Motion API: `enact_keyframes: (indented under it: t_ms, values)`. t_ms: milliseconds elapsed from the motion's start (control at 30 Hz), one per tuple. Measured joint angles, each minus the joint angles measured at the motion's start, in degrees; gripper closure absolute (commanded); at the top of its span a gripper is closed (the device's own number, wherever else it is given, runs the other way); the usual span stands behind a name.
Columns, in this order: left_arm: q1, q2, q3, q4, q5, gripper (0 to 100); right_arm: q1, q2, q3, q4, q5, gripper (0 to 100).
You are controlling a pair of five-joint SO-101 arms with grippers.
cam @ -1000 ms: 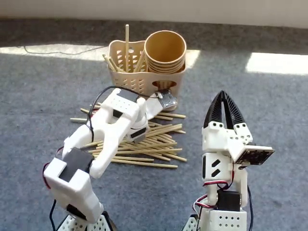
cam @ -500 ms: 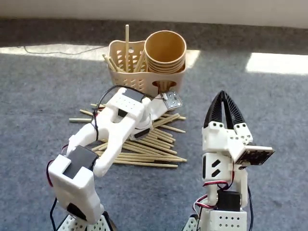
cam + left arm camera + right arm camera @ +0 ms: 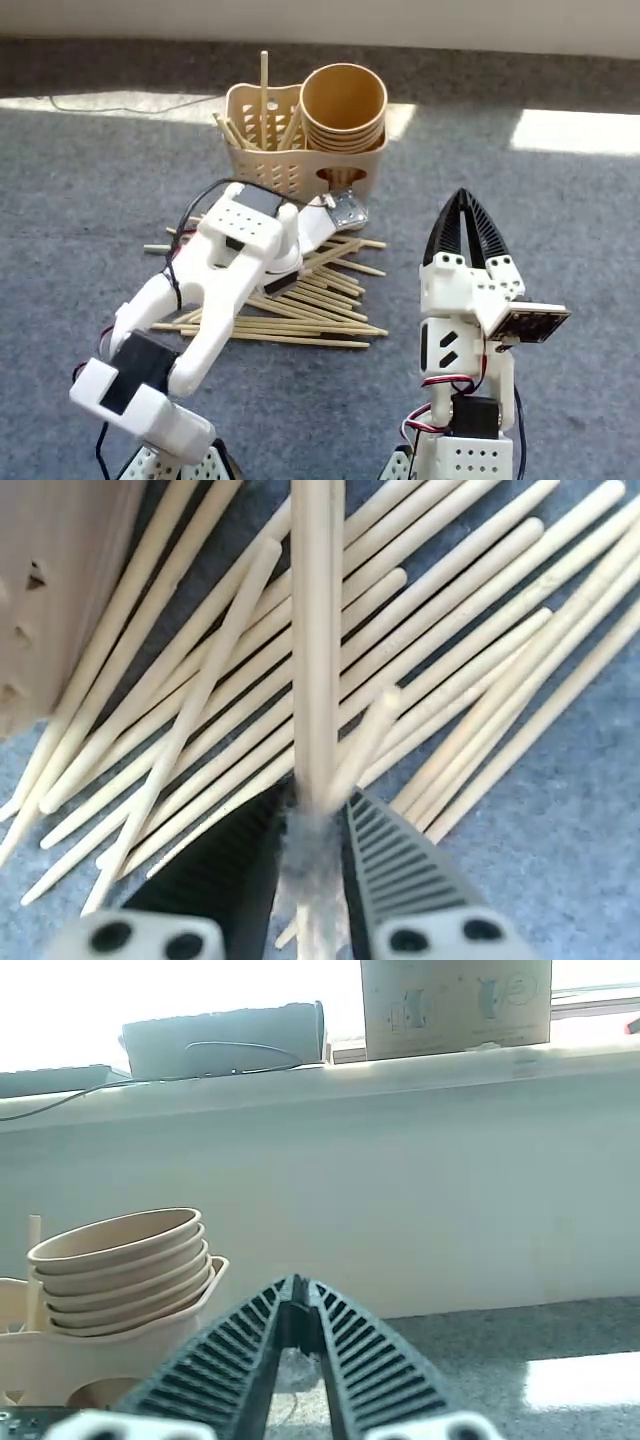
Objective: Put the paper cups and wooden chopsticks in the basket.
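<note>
- The print on the box (image 3: 455,1005) on the ledge is too small to read.
- About five stacked cups (image 3: 343,100) stand in the basket (image 3: 262,165) near the counter's (image 3: 90,200) far edge, beside several chopsticks (image 3: 264,100).
- A pile (image 3: 320,305) of too many sticks to count lies just before the basket.
- The left claw (image 3: 315,815) grips at least two chopsticks over the pile.
- The right claw (image 3: 462,198) is closed and empty.

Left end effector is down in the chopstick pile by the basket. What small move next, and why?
Probably raise the left end effector straight up a little. Its fingers look closed on the gripped chopsticks, which lie across the loose pile. Lifting first should free them from the pile before any swing over to the basket just beside it.
</note>
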Motion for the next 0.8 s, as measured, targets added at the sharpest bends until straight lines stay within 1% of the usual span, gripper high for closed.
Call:
enact_keyframes:
  t_ms: [200,433,600,800]
  values:
    - [0.2,-8.4,3.6,0.1,0.0,99,0.0,0.0,0.0,0.0,0.0,99.2]
    - [0.2,-19.2,4.4,0.2,0.3,99,0.0,0.0,0.0,0.0,0.0,99.2]
    - [0.5,-25.4,4.4,0.2,5.4,99,0.0,0.0,0.0,0.0,0.0,99.2]
    - [6.0,-33.1,4.4,0.2,10.4,99,0.0,0.0,0.0,0.0,0.0,99.2]
